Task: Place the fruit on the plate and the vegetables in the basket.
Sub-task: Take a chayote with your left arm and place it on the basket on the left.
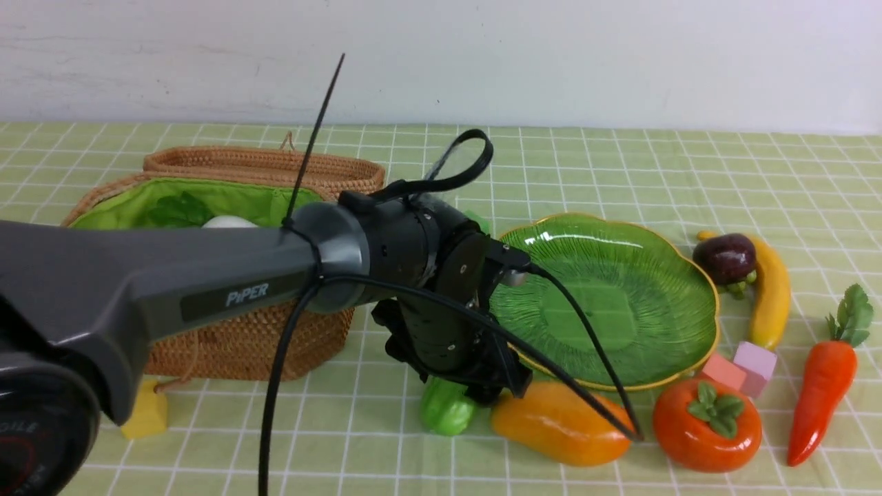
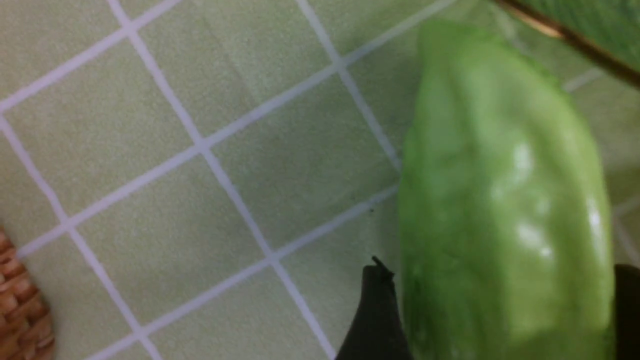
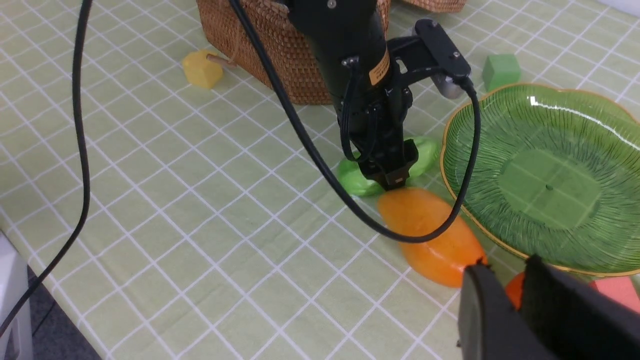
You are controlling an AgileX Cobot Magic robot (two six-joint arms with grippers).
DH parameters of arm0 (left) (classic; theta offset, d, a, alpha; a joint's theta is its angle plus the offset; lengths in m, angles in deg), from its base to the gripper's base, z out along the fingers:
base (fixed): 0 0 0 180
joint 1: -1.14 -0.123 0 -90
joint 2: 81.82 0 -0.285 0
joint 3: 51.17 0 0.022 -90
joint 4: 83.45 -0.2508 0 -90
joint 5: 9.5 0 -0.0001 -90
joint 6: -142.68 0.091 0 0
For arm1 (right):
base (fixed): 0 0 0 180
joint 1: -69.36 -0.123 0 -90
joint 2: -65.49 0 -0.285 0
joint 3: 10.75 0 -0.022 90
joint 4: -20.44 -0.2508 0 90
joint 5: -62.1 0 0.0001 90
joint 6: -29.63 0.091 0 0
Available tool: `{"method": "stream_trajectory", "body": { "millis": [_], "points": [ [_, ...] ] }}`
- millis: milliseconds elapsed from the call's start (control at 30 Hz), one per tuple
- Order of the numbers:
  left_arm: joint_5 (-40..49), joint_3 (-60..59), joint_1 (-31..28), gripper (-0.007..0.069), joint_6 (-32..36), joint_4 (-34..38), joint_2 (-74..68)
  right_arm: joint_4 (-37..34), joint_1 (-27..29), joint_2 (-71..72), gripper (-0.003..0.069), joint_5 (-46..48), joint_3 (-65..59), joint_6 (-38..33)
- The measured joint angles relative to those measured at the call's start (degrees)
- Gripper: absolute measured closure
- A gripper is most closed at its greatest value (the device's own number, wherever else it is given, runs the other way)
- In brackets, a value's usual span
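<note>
One relation decides it: the wicker basket (image 1: 248, 351) stands just left of the left gripper (image 3: 392, 172), while the right gripper (image 3: 520, 310), nearly closed and empty, is farther off. The left jaws stand wide, one finger each side of the ribbed green gourd (image 2: 500, 200), whose long axis runs between them. It lies on the cloth, near the basket's foot.

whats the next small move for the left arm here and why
Probably close the left gripper on the green gourd. Its open fingers stand on either side of the gourd, which lies on the cloth beside the mango, outside the basket where vegetables belong.
</note>
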Motion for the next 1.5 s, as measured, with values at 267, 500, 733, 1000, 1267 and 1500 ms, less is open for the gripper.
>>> {"method": "stream_trajectory", "body": {
  "millis": [267, 500, 733, 1000, 1267, 1500],
  "points": [
    [0.3, 0.1, -0.4, 0.0169, -1.8, -0.2, -0.9, 0.1, 0.0, 0.0, 0.0531, 0.0, 0.0, 0.0],
    [9.7, 5.3, -0.4, 0.0169, -1.9, -0.2, 0.4, 1.0, 0.0, 0.0, 0.0529, -1.1, 0.0, 0.0],
    [16.8, 8.0, -0.4, 0.0169, -1.0, -0.5, 10.8, 1.1, 0.0, 0.0, 0.0524, -2.4, 0.0, 0.0],
    [16.6, 8.1, -1.1, 0.0169, 0.9, -14.1, 23.6, 1.3, 0.0, 0.0, 0.0522, -5.0, 0.0, 0.0],
    [13.1, 8.2, -14.3, 0.0169, 2.4, -15.9, 24.2, 1.1, 0.0, 0.0, 0.052, -8.7, 0.0, 0.0],
    [8.7, 8.1, -23.9, 0.0169, 7.1, -10.1, 19.4, 1.1, 0.0, 0.0, 0.0519, -10.3, 0.0, 0.0]
  ]
}}
